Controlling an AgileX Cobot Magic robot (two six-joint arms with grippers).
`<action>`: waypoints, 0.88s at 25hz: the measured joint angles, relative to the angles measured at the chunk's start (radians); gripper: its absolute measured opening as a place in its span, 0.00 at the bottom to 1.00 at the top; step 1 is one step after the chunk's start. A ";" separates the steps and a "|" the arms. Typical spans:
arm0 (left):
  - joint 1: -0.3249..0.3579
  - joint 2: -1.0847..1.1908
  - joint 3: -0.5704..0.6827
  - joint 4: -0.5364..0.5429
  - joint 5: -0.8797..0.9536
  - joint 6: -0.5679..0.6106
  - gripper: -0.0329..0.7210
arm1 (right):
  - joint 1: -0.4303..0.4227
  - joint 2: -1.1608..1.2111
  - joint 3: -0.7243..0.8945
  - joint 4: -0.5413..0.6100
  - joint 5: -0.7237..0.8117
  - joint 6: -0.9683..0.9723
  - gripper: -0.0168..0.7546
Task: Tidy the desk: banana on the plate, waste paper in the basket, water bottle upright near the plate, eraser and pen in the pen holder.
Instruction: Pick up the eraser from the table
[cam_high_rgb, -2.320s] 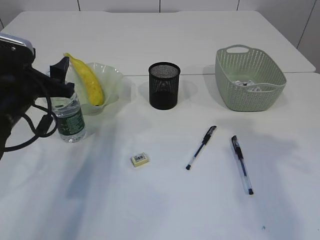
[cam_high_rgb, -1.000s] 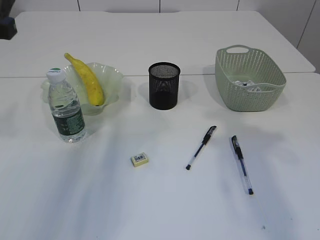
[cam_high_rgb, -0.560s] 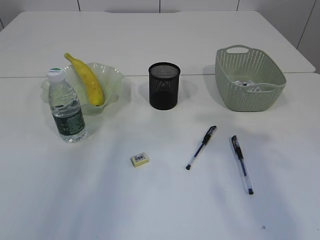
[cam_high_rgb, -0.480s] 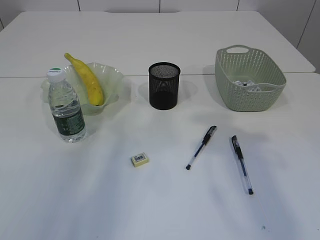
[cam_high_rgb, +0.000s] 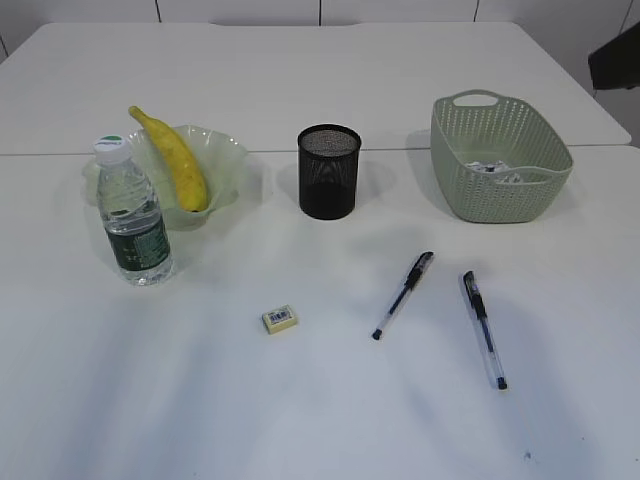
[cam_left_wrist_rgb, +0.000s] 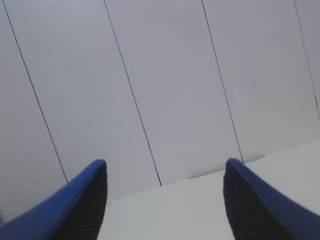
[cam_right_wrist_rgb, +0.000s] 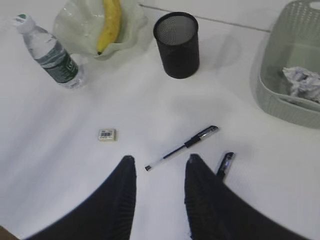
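Black right claw (cam_right_wrist_rgb: 159, 167) parted, empty, above table.

A yellow curved banana (cam_high_rgb: 176, 160) lies in a pale green, translucent wavy-edged plate (cam_high_rgb: 225, 155); the clear plastic water bottle (cam_high_rgb: 133, 216) has a white cap and dark green label; the black wire-mesh pen holder (cam_high_rgb: 328, 171) shows fine grid patterning; the sage-green perforated plastic basket (cam_high_rgb: 497, 160) holds crumpled white waste paper (cam_right_wrist_rgb: 301, 81); the small eraser (cam_high_rgb: 279, 319) is cream-yellow; the bench (cam_high_rgb: 300, 420) is white.
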 joint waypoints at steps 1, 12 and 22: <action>0.000 -0.003 0.000 -0.026 0.007 0.025 0.73 | 0.000 0.000 0.000 0.019 0.002 -0.020 0.35; 0.000 -0.006 0.002 -0.091 -0.031 0.070 0.73 | 0.000 0.015 0.000 0.099 0.030 -0.056 0.35; 0.000 -0.006 0.002 -0.141 -0.044 0.070 0.73 | 0.014 0.131 0.000 0.239 0.026 -0.137 0.35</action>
